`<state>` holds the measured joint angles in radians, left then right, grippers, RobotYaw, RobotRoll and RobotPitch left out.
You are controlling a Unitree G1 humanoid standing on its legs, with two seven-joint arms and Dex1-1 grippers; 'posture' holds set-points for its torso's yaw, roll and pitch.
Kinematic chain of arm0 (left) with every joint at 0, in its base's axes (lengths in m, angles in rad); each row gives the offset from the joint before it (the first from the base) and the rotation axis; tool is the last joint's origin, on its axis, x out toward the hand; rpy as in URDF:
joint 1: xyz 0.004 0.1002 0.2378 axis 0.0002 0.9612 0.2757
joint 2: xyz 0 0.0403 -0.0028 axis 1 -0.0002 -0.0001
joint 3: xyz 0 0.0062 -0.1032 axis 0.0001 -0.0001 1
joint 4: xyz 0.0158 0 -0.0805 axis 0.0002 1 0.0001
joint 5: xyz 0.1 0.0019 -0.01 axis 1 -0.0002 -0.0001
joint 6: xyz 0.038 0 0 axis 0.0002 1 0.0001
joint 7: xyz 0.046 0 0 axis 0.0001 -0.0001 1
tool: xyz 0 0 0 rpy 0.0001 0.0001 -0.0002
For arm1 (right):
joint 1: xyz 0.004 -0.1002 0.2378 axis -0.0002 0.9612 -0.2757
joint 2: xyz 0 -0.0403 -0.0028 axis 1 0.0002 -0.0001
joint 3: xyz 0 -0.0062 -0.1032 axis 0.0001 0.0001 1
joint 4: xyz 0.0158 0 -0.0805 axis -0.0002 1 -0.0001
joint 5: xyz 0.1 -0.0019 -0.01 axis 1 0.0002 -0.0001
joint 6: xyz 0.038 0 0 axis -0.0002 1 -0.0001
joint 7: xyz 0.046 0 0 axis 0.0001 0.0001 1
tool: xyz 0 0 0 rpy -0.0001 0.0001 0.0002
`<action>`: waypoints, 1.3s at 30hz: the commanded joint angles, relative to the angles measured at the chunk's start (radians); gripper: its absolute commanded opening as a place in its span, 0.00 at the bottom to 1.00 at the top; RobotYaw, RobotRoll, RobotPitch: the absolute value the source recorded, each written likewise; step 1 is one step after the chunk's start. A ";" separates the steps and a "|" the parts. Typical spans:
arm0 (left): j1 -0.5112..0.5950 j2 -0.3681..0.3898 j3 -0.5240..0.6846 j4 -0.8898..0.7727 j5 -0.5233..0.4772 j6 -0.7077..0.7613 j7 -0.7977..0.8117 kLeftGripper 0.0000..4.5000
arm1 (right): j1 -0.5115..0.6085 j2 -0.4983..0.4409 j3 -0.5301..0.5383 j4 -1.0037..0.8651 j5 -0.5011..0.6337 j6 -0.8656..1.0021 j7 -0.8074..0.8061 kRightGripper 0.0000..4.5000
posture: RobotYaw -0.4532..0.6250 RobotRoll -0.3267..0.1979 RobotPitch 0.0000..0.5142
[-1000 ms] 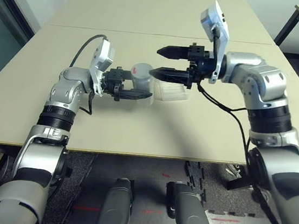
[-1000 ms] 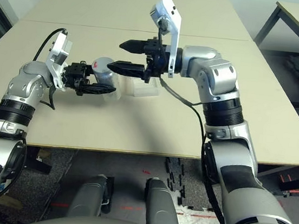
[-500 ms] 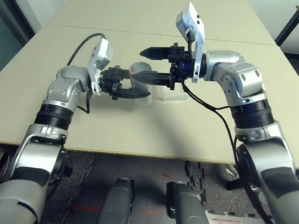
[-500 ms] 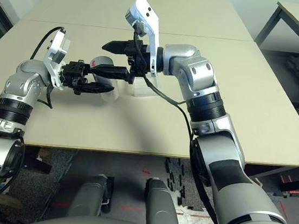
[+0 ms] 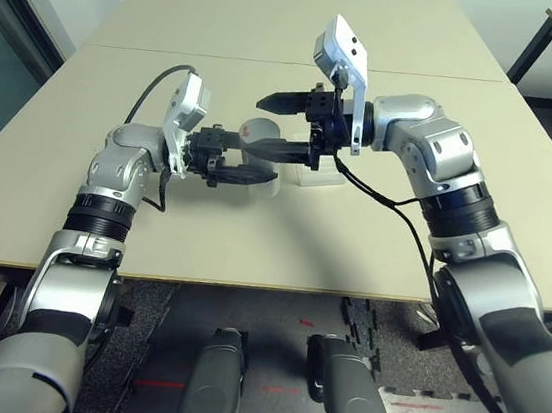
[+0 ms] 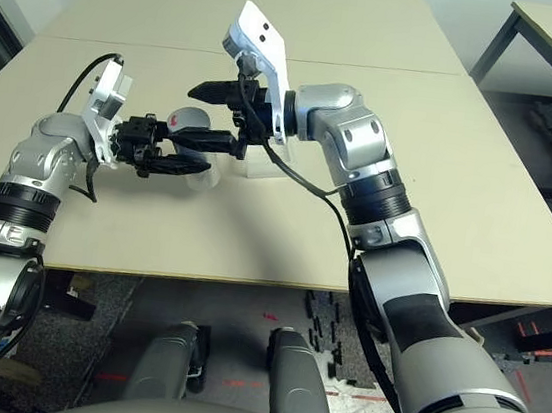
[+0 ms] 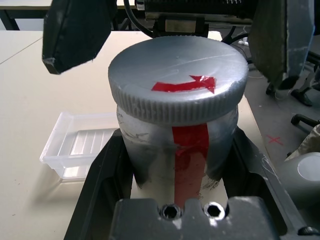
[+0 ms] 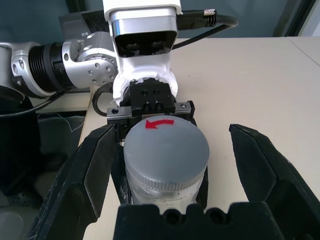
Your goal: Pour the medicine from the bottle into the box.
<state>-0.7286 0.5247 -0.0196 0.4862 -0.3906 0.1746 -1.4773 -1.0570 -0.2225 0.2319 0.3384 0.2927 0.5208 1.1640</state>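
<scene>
1. The left pincer (image 5: 244, 165) is clamped on the bottle (image 7: 177, 150), holding it above the worktop (image 5: 325, 51).
2. The right pincer (image 8: 172, 165) gapes wide, its fingers (image 8: 80, 175) flanking the ribbed grey cap (image 7: 178, 85) without touching.
3. The clear box (image 7: 82, 150) lies on the worktop just to the right of the bottle.

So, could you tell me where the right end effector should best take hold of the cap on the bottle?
On the cap's ribbed rim, coming in level from the right side, fingers on opposite sides. The left end effector holds the bottle by its body, cap toward the open right end effector, whose fingers straddle it already.
</scene>
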 commanded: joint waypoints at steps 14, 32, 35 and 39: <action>0.023 -0.007 -0.011 -0.015 0.003 0.004 -0.006 0.59 | -0.018 0.022 -0.034 0.015 0.049 0.092 -0.011 0.57 | 0.36 0.62 0.26; 0.014 0.080 0.018 -0.003 0.008 0.021 -0.014 0.59 | -0.029 -0.103 -0.250 0.223 0.055 -0.018 -0.181 0.57 | 0.39 0.62 0.33; 0.023 0.096 0.025 -0.004 0.007 0.014 -0.014 0.59 | 0.025 -0.186 -0.274 0.273 0.019 -0.095 -0.217 0.57 | 0.39 0.62 0.29; 0.025 0.089 0.035 -0.006 0.004 0.003 0.005 0.59 | 0.128 -0.264 -0.312 0.299 -0.017 -0.181 -0.278 0.57 | 0.39 0.62 0.25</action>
<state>-0.7136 0.6160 0.0124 0.4842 -0.3904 0.1883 -1.4784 -0.9611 -0.4706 -0.0585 0.6135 0.2977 0.3820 0.9112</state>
